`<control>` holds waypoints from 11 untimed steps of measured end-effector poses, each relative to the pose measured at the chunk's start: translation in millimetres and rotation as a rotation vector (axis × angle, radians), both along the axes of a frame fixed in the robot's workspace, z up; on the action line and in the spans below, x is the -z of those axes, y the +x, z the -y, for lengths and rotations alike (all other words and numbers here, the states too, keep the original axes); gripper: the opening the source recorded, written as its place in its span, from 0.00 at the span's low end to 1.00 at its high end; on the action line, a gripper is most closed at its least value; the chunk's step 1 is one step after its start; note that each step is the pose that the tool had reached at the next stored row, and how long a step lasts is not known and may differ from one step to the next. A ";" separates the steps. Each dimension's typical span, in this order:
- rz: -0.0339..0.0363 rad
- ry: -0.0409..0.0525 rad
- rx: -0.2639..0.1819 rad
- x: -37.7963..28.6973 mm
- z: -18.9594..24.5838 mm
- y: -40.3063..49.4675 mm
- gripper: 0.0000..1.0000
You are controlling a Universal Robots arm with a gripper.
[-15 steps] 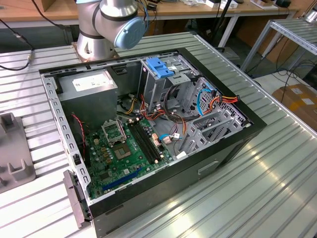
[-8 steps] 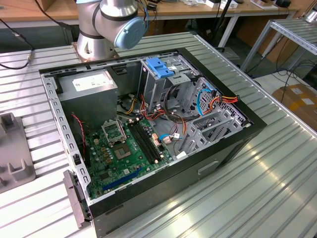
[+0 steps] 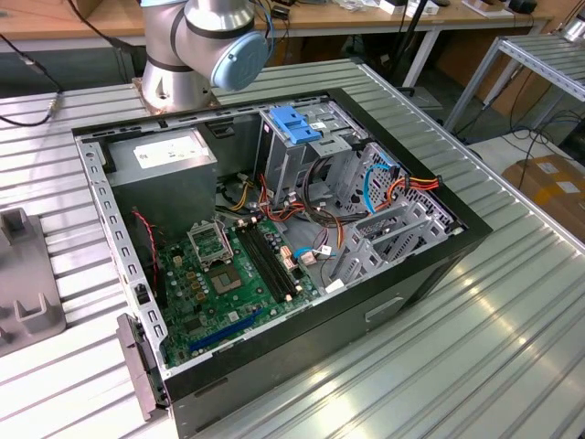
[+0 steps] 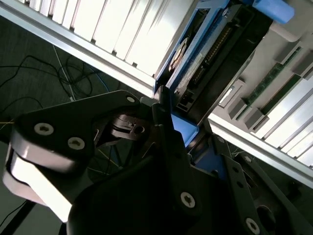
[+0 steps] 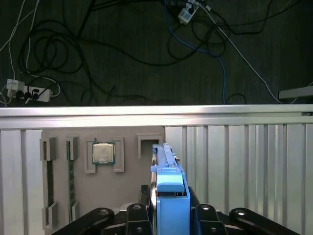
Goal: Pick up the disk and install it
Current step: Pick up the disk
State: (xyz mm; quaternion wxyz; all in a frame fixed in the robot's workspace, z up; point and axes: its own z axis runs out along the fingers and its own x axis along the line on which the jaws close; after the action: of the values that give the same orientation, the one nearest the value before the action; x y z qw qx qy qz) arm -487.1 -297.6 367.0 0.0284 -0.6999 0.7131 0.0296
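The disk (image 5: 168,193) stands on edge between my black fingers (image 5: 134,215), its bright blue carrier rail facing the first wrist view. In the second wrist view the disk (image 4: 205,54) shows its grey metal side and dark connector edge, with a blue rail running along it. My gripper (image 5: 168,213) is shut on the disk, and the gripper (image 4: 182,134) clamps it at the blue rail. The disk hangs over a grey parts tray (image 5: 129,166) on the ribbed metal table. In the exterior view the open computer case (image 3: 430,265) lies on the table, and a drive bay (image 3: 297,123) stands at its back.
The grey tray holds a processor chip (image 5: 103,152) and memory sticks (image 5: 49,181) in moulded pockets. Past the table's edge (image 5: 156,111), cables and a power strip (image 5: 29,93) lie on the dark floor. The arm's base (image 3: 196,46) stands behind the case. The case's motherboard (image 3: 228,274) is exposed.
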 end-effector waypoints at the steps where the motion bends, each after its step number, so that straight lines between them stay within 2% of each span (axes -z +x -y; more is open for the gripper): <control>1: 0.0000 0.0009 0.000 -0.9 0.0 0.0 0.37; 11: 0.0000 0.0070 0.000 -11.5 0.0 0.0 0.37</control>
State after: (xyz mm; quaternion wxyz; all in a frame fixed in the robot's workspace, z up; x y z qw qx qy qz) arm -487.1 -297.6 378.5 0.0308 -0.6998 0.7130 0.0321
